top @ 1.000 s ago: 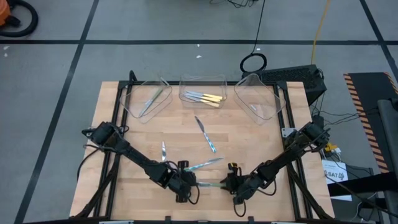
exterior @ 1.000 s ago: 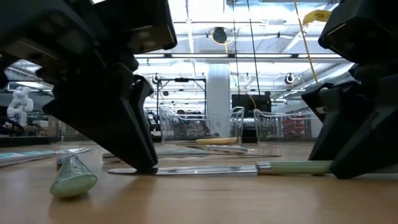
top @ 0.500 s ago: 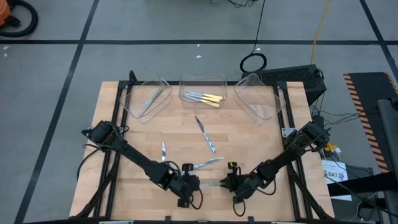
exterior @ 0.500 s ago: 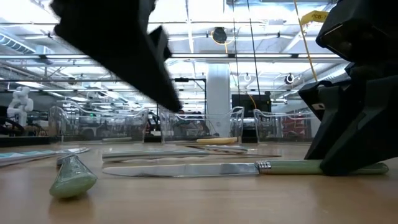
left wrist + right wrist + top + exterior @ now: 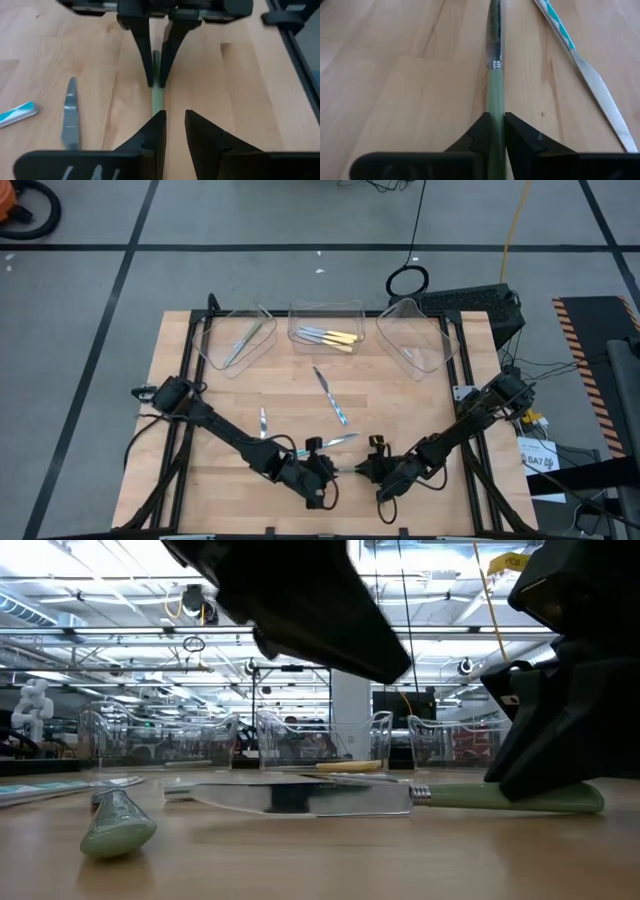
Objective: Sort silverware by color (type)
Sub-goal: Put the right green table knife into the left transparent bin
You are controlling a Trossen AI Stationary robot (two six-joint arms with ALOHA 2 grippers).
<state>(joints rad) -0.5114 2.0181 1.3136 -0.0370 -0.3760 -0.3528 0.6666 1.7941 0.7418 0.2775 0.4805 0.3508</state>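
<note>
Right wrist view: right gripper [image 5: 496, 127] fingers pinch the green-handled knife [image 5: 495, 80].

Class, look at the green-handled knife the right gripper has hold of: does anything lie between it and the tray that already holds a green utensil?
The left gripper hovers by the green-handled knife held in the right gripper. Toward the left tray, another utensil lies on the wood near that line; lifted, the knife should clear it.
</note>
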